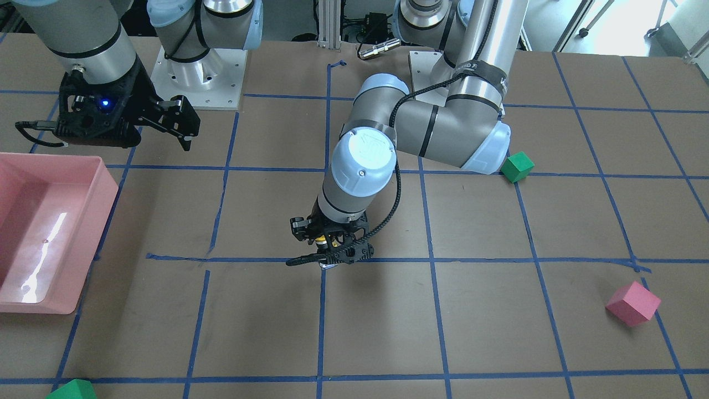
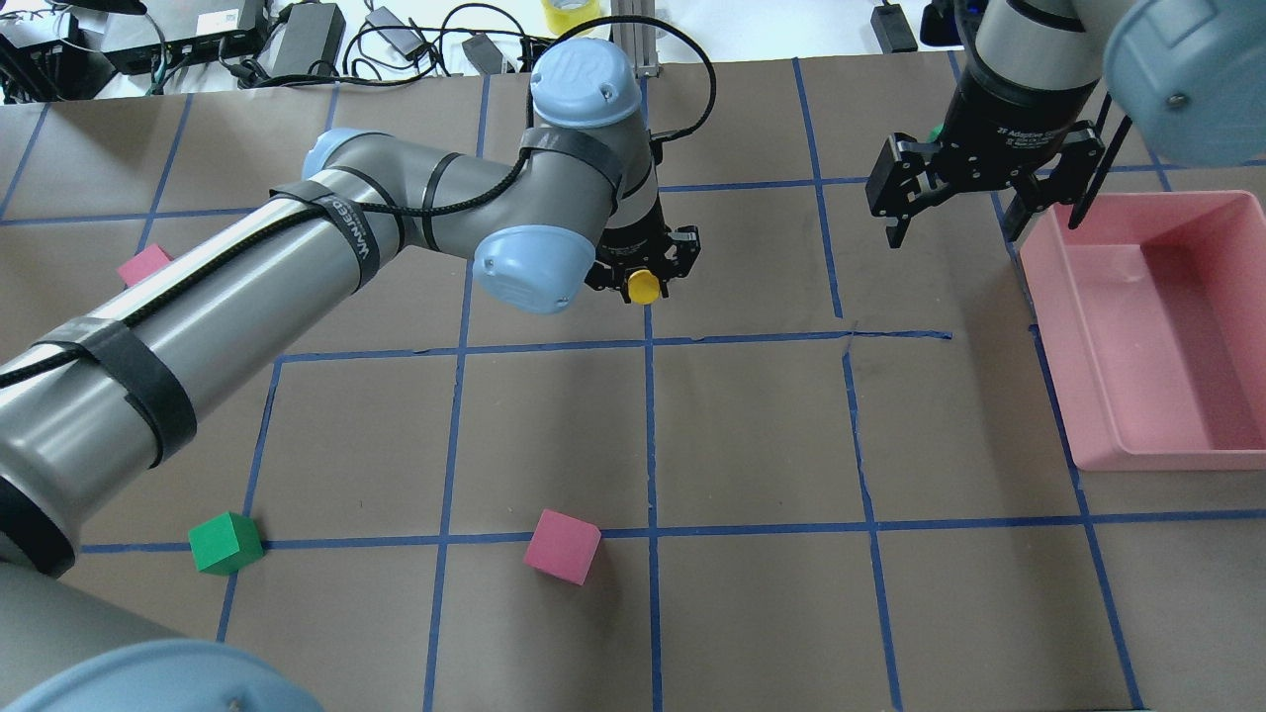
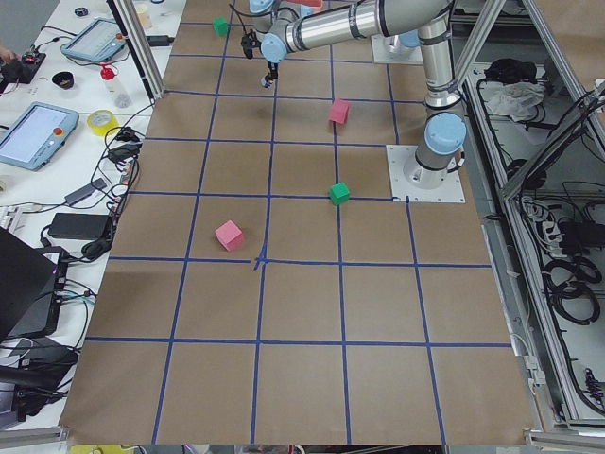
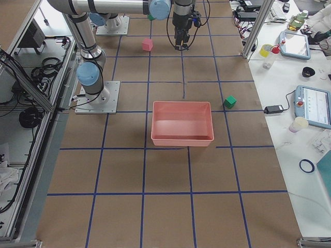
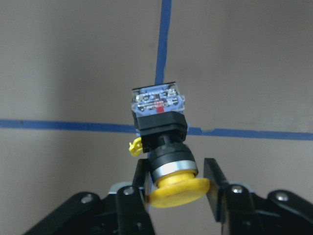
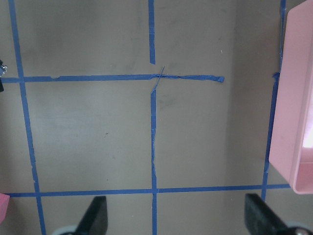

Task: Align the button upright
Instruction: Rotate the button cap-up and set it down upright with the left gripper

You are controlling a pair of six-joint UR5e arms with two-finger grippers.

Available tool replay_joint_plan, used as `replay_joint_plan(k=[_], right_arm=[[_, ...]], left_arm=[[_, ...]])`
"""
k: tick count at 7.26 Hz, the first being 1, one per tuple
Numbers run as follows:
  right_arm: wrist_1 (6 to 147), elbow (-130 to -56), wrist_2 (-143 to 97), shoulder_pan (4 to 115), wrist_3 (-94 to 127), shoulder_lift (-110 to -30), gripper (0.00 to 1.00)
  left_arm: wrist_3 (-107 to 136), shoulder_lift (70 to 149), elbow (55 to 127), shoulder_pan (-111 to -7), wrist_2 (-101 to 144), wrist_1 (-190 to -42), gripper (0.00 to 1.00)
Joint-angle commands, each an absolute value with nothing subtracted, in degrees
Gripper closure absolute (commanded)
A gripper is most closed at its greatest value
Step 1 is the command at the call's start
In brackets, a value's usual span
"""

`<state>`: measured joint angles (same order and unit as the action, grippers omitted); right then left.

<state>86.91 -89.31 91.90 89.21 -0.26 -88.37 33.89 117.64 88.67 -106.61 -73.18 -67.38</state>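
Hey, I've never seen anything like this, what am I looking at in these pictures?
Two robot arms work at a table covered in brown paper with blue tape lines. Four pictures come from fixed cameras above, opposite and at each end; two from cameras on the wrists. The left gripper is closed on a push button, yellow cap toward the wrist, base toward the table. The right gripper hangs open and empty near a pink tray. A pink cube and a green cube lie among others.

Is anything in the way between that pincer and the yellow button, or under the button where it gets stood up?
Nothing visible. The left pincer grips the button at its yellow cap, and only bare table with blue tape lines lies beneath its base.
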Motion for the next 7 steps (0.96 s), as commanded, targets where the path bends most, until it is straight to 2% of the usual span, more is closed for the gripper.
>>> replay_joint_plan(k=[1,7], right_arm=[[86.8,-89.4,91.9,89.2,-0.3,-88.4,0.00],[86.8,-89.3,91.9,89.2,-0.3,-88.3,0.00]], left_arm=[[41.6,119.0,88.8,-101.6,-59.6,-75.4,1.00],[43.8,124.8,88.5,-97.6,-49.9,-75.6,1.00]])
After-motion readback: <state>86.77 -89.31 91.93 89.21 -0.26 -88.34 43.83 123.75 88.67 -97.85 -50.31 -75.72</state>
